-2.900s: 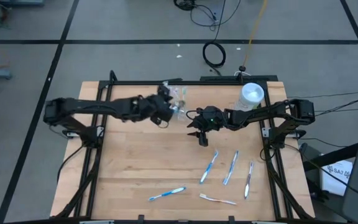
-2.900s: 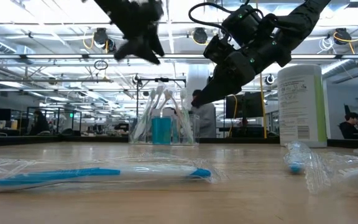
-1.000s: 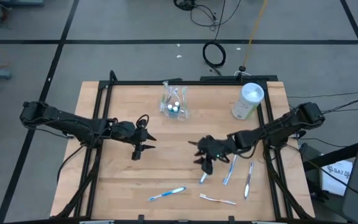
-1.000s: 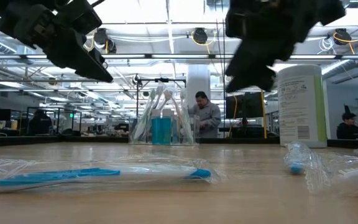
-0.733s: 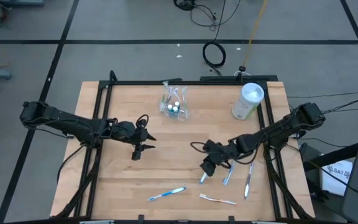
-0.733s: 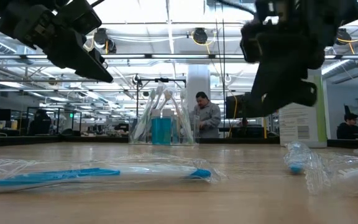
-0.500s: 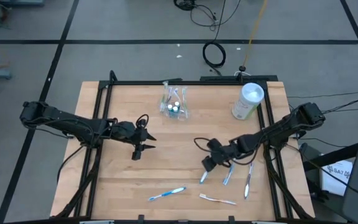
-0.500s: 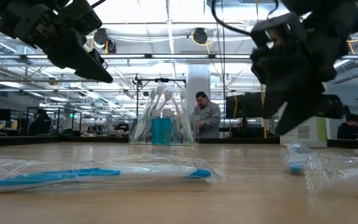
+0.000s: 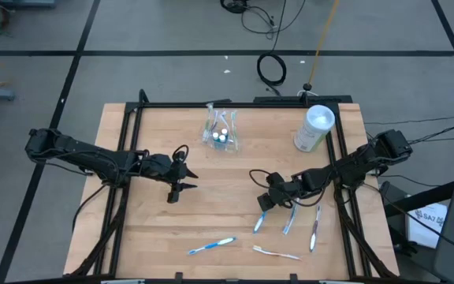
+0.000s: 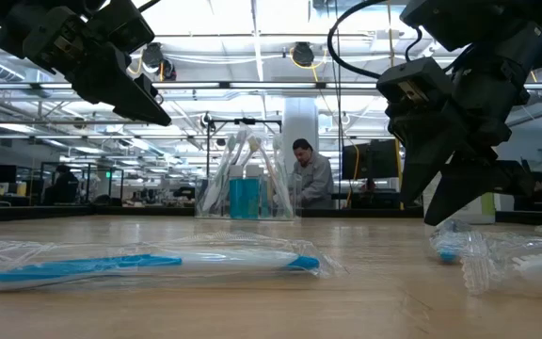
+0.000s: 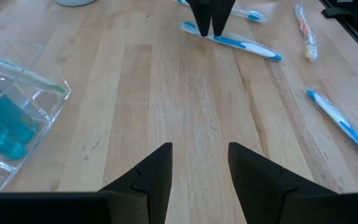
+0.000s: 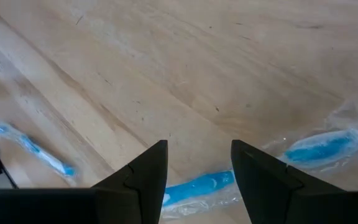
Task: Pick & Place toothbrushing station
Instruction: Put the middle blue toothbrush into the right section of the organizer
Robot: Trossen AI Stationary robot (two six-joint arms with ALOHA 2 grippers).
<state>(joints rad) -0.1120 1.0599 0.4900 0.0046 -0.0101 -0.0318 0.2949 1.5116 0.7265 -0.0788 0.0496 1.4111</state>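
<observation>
Since approx 3 s ago both arms are coming off the back of the table: they were up by the clear plastic cup, and the right one is now dropping onto the loose brushes.

Going L to R: left gripper is hanging over bare wood at mid-left, fingers apart at a middling gap w/ nothing between them, just waiting. Cup is standing at the back centre, already holding several brushes and teal tubes. Right gripper is sitting low over the upper end of a wrapped blue toothbrush, fingers partly open and empty, wrapper showing between them in the wrist cam. Four more brushes are lying near it along the front.

To do this pick well, I reckon it's needing to straddle the handle across its width, press down to the wood, then close slowly, since the crinkly wrapper looks slippery.

White canister at back right is carrying a label, text too small to read.
</observation>
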